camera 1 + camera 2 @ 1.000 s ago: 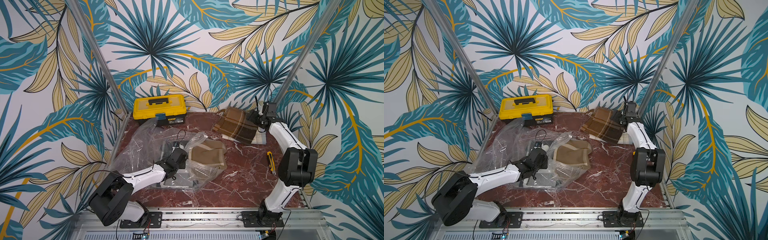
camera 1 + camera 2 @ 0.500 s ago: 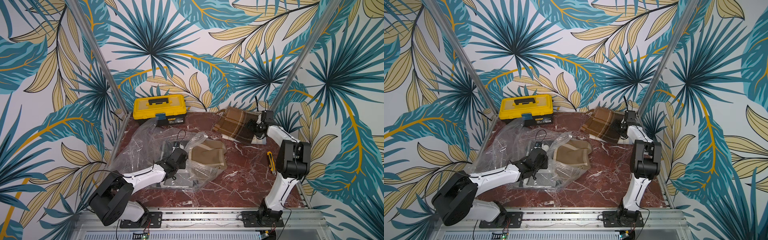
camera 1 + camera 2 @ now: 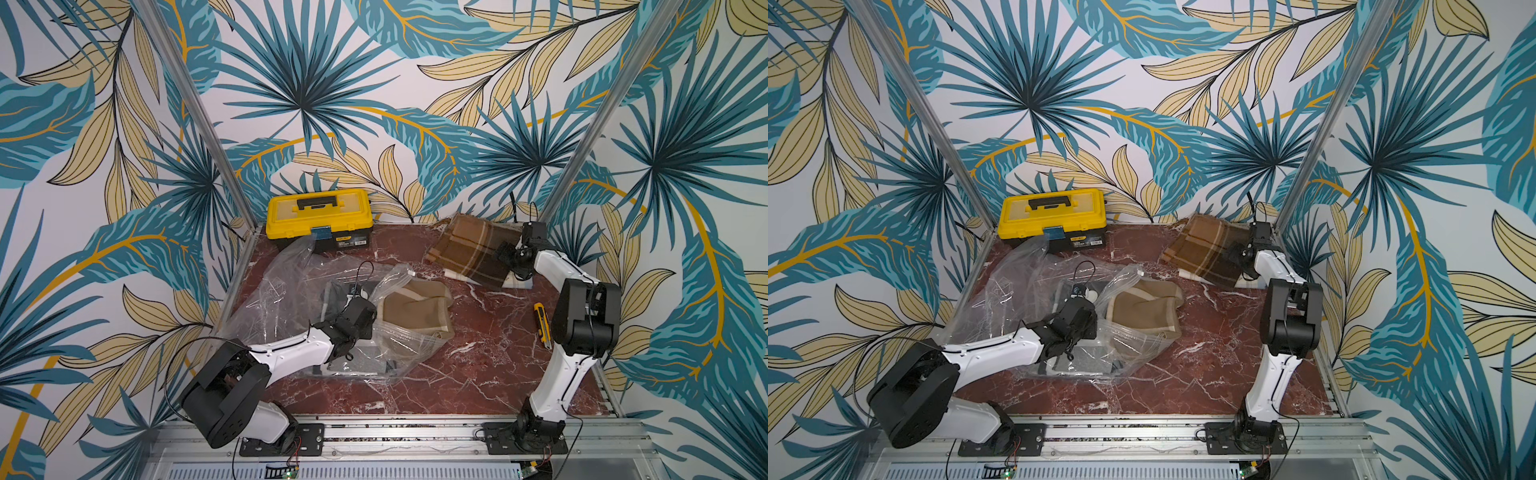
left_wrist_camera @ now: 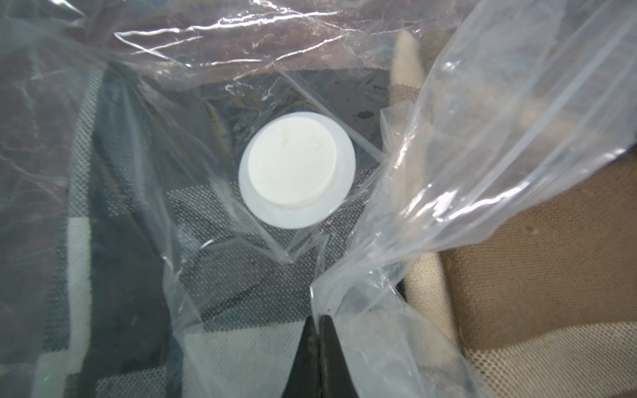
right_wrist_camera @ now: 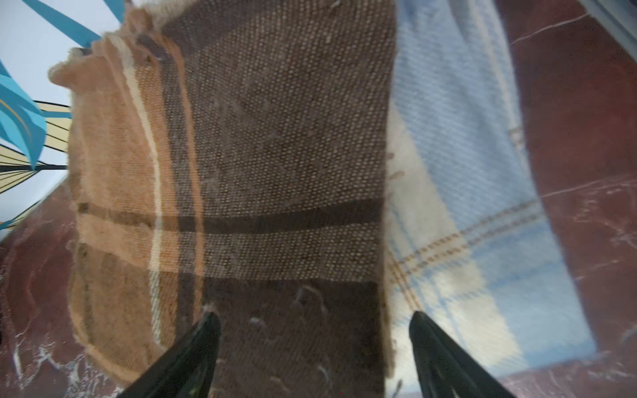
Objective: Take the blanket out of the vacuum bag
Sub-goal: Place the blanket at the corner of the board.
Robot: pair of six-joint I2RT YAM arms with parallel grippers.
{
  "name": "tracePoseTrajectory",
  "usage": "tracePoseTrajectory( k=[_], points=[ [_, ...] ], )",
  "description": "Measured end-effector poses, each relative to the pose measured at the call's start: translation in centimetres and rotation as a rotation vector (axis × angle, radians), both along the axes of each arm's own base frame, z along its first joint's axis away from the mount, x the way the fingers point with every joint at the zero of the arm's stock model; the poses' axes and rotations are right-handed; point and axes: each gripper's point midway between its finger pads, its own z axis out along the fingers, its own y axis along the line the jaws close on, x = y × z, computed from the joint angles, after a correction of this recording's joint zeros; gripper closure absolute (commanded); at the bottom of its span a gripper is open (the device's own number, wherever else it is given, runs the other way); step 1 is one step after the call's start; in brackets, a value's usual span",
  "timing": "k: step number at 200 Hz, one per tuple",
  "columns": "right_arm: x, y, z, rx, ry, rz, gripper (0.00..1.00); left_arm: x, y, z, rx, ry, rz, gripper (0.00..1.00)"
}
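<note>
Marble tabletop (image 3: 478,374): vacuum bag (image 3: 286,291) crumpled centre-left, tan blanket (image 3: 415,311) at its mouth. Left gripper (image 4: 319,317) closed, pinching bag plastic near white valve (image 4: 296,169). Right gripper (image 5: 313,320) open over brown plaid blanket (image 3: 469,249), back right.

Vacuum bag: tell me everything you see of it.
The vacuum bag is large, clear, crinkly plastic, lying crumpled on the marble table before the yellow toolbox. Its round white valve faces up over grey checked fabric; a tan blanket lies partly under its film. The left hand is shut on a fold.

Marble table (image 3: 478,374) bears toolbox (image 3: 319,216), vacuum bag (image 3: 282,286), plaid blanket (image 3: 473,249), perhaps a knife (image 3: 542,324)
</note>
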Motion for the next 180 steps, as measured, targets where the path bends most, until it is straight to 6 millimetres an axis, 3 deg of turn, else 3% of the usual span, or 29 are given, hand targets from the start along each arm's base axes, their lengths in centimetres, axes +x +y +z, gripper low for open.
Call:
tracePoseTrajectory(
  k=[36, 66, 95, 108, 157, 169, 180],
  points=[
    [0.0, -0.6, -0.5, -0.011, 0.010, -0.002, 0.15, 0.0, -0.2, 0.1, -0.001, -0.001, -0.003, 1.00],
    [0.9, -0.1, -2.3, 0.042, 0.009, 0.027, 0.20, 0.0, -0.2, 0.1, 0.000, -0.003, -0.004, 1.00],
    [1.8, 0.8, -3.7, 0.108, -0.007, 0.054, 0.32, 0.0, -0.2, 0.1, 0.002, -0.003, -0.004, 1.00],
    [2.2, 1.0, -3.5, 0.133, -0.024, 0.061, 0.36, 0.0, -0.2, 0.1, 0.003, -0.002, -0.004, 1.00],
    [2.9, 1.7, -2.8, 0.173, -0.068, 0.089, 0.37, 0.0, -0.3, 0.1, 0.004, -0.004, -0.006, 1.00],
    [2.9, 1.8, -2.8, 0.177, -0.068, 0.092, 0.43, 0.0, -0.3, 0.1, 0.004, -0.004, -0.007, 1.00],
    [2.9, 1.8, -2.7, 0.177, -0.067, 0.097, 0.56, -0.1, -0.4, 0.1, 0.005, -0.004, -0.008, 1.00]
  ],
)
